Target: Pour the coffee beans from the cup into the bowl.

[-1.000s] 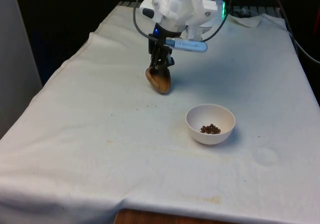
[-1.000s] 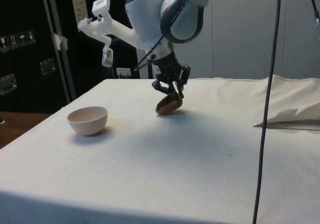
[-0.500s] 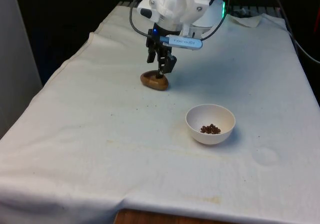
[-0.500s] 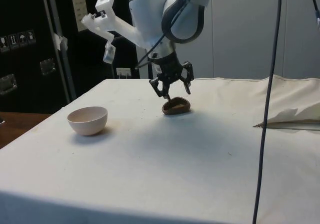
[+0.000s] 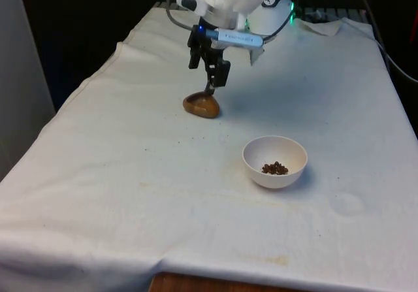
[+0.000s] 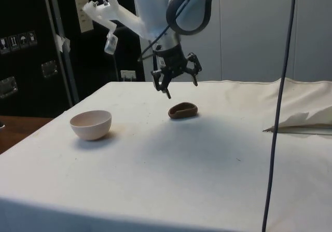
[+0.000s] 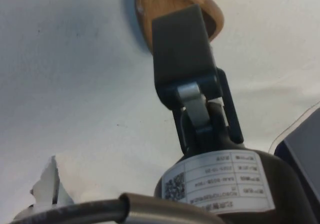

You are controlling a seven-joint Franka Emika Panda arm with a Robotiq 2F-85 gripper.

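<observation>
Hovering open claw (image 6: 177, 83), unmarked cup (image 5: 201, 105), beans in bowl (image 5: 275, 162)

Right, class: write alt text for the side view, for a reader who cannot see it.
An open black gripper hangs above a small brown cup resting on the white tablecloth. A pale bowl sits apart from the cup, nearer the table's edge.

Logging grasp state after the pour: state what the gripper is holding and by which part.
Nothing is held. The gripper hangs above the brown cup with its jaws open, and the cup rests on the white cloth.
</observation>
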